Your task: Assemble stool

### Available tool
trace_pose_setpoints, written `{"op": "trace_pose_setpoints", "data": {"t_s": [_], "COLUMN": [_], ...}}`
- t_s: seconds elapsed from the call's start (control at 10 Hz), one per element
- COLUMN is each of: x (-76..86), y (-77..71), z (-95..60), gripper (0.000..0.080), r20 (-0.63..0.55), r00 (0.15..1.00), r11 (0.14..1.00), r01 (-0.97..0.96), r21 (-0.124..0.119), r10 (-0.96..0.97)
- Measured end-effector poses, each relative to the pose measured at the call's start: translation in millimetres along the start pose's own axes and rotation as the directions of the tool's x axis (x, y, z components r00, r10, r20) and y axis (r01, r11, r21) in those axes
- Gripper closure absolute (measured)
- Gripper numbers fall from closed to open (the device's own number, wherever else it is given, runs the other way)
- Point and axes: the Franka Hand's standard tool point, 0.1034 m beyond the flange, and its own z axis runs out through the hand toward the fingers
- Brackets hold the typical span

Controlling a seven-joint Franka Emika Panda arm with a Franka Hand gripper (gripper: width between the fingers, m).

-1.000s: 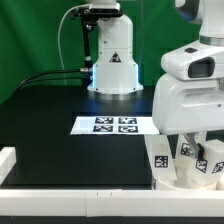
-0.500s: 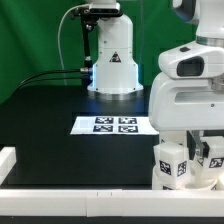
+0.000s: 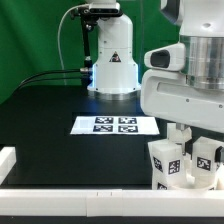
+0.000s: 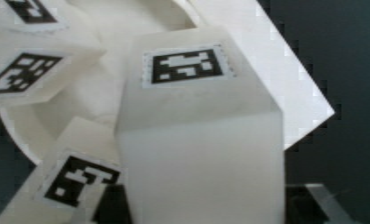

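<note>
Black table [image 3: 50, 120], marker board [image 3: 114, 124], green backdrop [image 3: 30, 35]

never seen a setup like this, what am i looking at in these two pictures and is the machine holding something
This is a white robot arm that builds a small stool from loose plastic parts. One picture comes from a camera off the arm and shows the whole black table. The other comes from a camera on the arm's wrist, so it looks straight down at the parts.

On the table lies a thin flat white marker board printed with square tags; it only helps the cameras. At the exterior view's right stand chunky white block legs bearing black-and-white tags. In the wrist view one tagged leg fills the picture. The gripper is partly hidden, but it is holding one of the white parts.
</note>
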Motion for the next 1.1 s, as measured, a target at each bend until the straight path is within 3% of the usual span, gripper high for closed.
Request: {"op": "trace_pose_setpoints", "data": {"t_s": [0.1,0.3,0.4,0.5,0.6,0.7,1.0,1.1], "x": [0.9,1.1,0.2,1.0,0.9,-0.2,-0.2,-4.6], "y": [1.1,8.5,14.9,20.3,23.3,22.9,26.7,28.2], "z": [0.2,-0.4,-0.4,0.9,1.2,0.7,1.0,1.2], "gripper": [0.0456,0.0456,0.0456,0.0456,0.0456,0.0456,0.0456,0.0456], "r20": [0.000,-0.010,-0.025,-0.022,-0.006,-0.007,-0.010,-0.006], "r00": [0.999,0.932,0.822,0.713,0.642,0.617,0.437,0.300], "r11": [0.999,0.932,0.822,0.713,0.642,0.617,0.437,0.300], "r01": [-0.041,-0.362,-0.570,-0.701,-0.767,-0.787,-0.899,-0.954], "r21": [-0.001,-0.017,-0.012,0.012,0.022,0.017,0.009,0.019], "r10": [0.041,0.362,0.569,0.701,0.767,0.787,0.899,0.954]}}
